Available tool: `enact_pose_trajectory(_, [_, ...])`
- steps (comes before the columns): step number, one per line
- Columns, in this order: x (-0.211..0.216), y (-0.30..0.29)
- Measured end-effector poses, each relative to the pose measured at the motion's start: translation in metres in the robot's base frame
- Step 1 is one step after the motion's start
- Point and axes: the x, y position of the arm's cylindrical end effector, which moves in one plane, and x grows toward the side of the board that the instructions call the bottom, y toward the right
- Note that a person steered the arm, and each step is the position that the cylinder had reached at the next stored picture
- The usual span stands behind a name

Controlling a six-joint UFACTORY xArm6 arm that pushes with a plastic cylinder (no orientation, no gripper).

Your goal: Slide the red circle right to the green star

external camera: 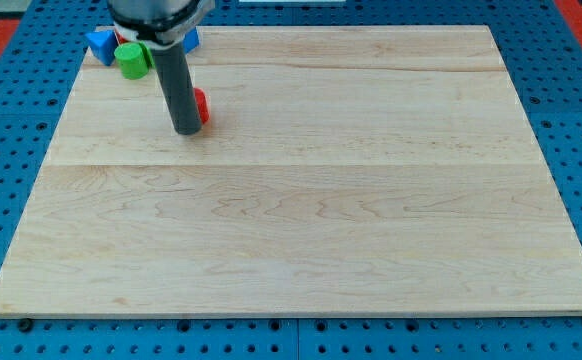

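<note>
The red circle [201, 106] lies on the wooden board in the upper left, mostly hidden behind my rod; only its right edge shows. My tip [187, 130] touches the board just left of and below it, against the block. The green star is hidden behind the arm in the block cluster at the top left corner. A green round block [131, 59] shows there, left of the rod.
The cluster at the view's top left holds a blue block [100, 44] on the left and another blue block [191, 38] peeking out right of the arm. The arm's body covers the cluster's other blocks. The wooden board [371, 200] lies on a blue pegboard.
</note>
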Motion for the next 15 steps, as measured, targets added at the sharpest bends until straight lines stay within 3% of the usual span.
enact_pose_trajectory(3, [-0.06,0.001])
enact_pose_trajectory(5, [-0.049,0.011])
enact_pose_trajectory(9, [-0.106,0.021])
enact_pose_trajectory(12, [-0.103,0.048])
enact_pose_trajectory(15, [-0.129,0.045])
